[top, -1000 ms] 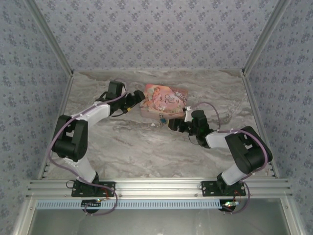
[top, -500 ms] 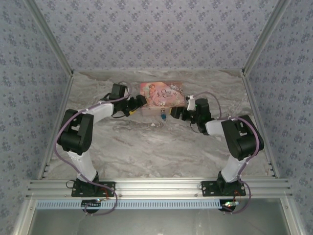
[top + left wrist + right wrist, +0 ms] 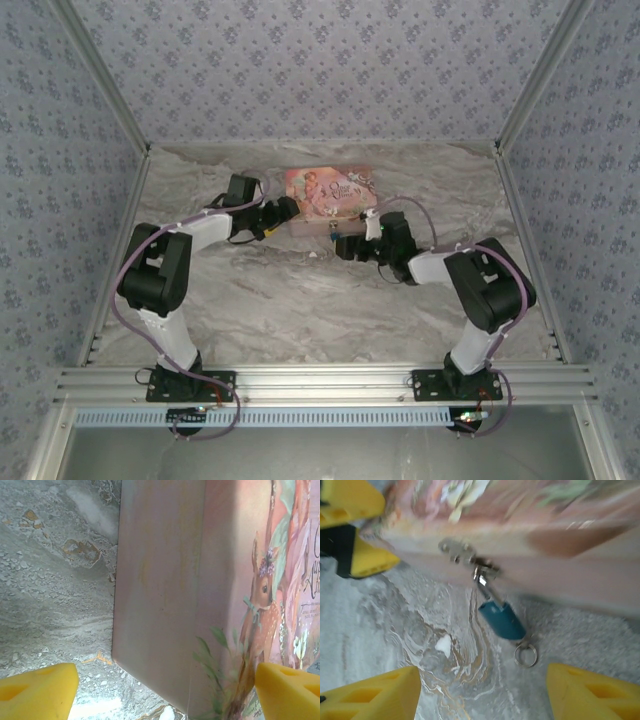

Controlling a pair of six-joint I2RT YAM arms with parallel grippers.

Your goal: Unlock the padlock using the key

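A tiny teal padlock [image 3: 482, 575] hangs from a silver hasp [image 3: 454, 549] on the front of the pink picture-printed box [image 3: 328, 190]. A small ring [image 3: 525, 656] hangs below it and the key seems to sit in the lock, but blur hides the joint. My right gripper [image 3: 482, 690] is open just in front of the padlock, nothing between its yellow fingers [image 3: 375, 695]. My left gripper [image 3: 166, 680] is open around the box's left corner [image 3: 150, 645], one finger over the lid, the other beside the wall.
The box lies at the back middle of the marble table [image 3: 300, 310]. A small white chip [image 3: 442, 645] lies on the marble in front of the lock. Patterned walls close in the back and sides. Both arms [image 3: 440, 270] reach inward toward the box.
The box has dropped back from a raised, tilted pose to lying flat further back. My right gripper has edged slightly left to face the padlock. My left gripper stays at the box's corner.
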